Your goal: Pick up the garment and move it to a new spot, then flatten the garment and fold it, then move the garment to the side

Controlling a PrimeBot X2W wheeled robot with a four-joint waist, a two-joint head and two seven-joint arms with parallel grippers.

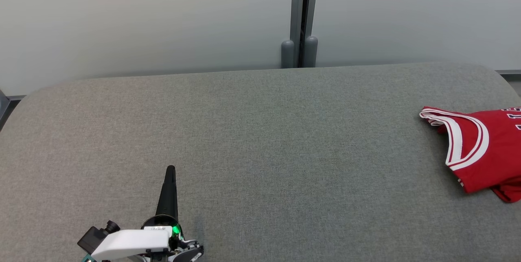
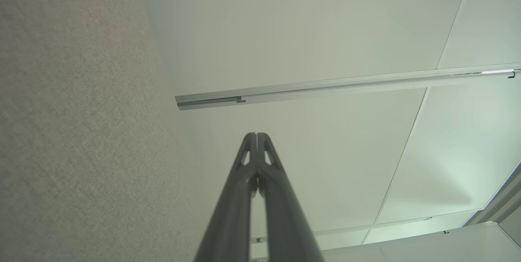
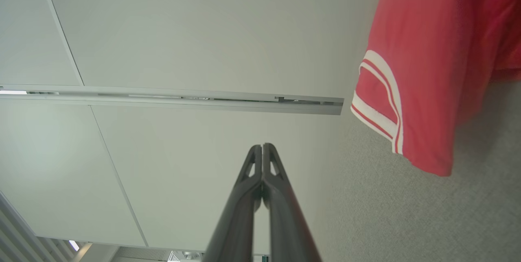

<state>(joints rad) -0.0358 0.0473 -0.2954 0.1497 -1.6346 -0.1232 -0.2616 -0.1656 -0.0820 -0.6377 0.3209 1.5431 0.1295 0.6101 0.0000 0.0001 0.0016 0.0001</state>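
The red jersey [image 1: 484, 148] lies on the gray cloth-covered desk [image 1: 260, 132], far off to the right of the left tool [image 1: 170, 169] and a little farther from the robot. Bare desk separates the two, and they are well apart. The jersey's white-trimmed armhole faces the left tool. Its body runs away to the right and is cut off by the edge of the head view, so its long axis seems to lie roughly crosswise to the way the left tool's fingers point.

In the right wrist view, the right tool [image 3: 262, 146] has the jersey just up and to the right of its fingertips, near but not touching. The right arm is therefore plainly the nearer one, and any reach for the cloth looks like its job. The left arm would have to cross most of the desk to help.

Both tools are clenched with nothing in them. In each wrist view the two dark fingers are pressed together at the tips. From the head view, I cannot tell whether the jersey is neatly folded or only bunched.
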